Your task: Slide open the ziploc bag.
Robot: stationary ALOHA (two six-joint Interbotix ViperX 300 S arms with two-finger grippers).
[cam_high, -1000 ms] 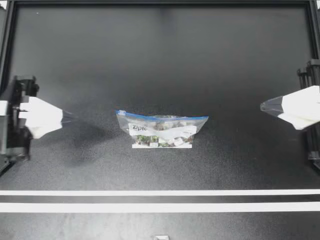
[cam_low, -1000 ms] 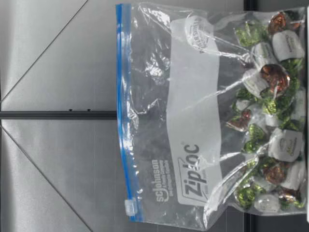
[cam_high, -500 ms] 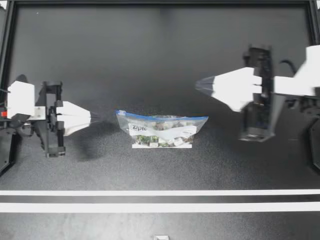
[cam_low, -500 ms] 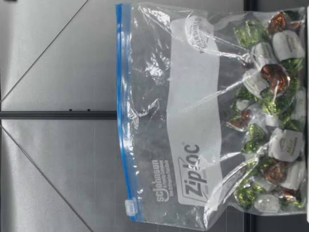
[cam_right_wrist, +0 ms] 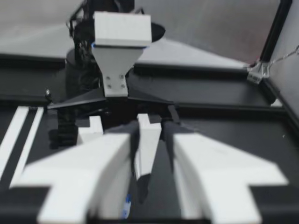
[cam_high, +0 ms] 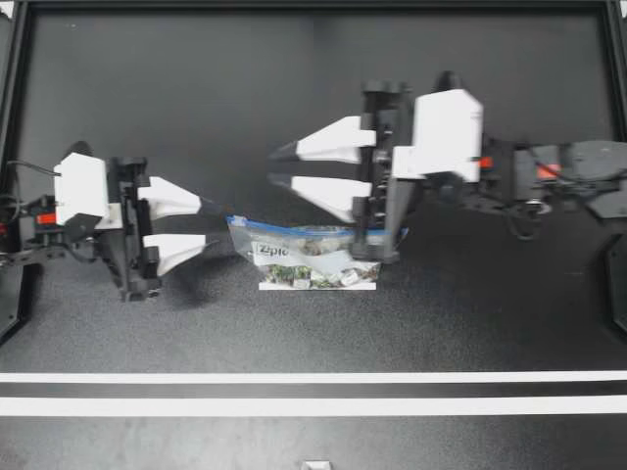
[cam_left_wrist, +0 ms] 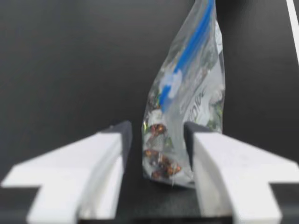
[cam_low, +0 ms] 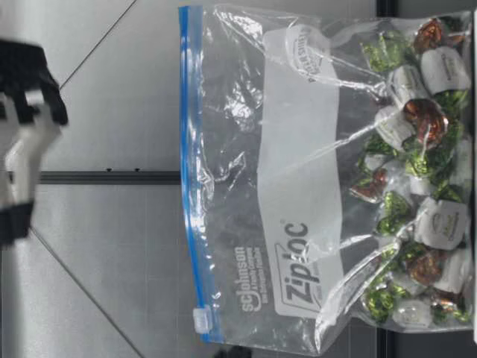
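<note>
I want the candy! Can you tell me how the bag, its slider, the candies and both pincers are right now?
left pincer: open, at the bag's end.
right pincer: open, holding nothing.
ziploc bag: standing upright, looks zipped shut.
slider: at the end by the left pincer.
candies: wrapped, piled in the bag's bottom.

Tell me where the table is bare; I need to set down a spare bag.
Bare: the table beyond both grippers, and the strip between the ziploc bag and the white tape lines. Crowded: around the bag, my left gripper open at its slider end, my right gripper open above it.
</note>
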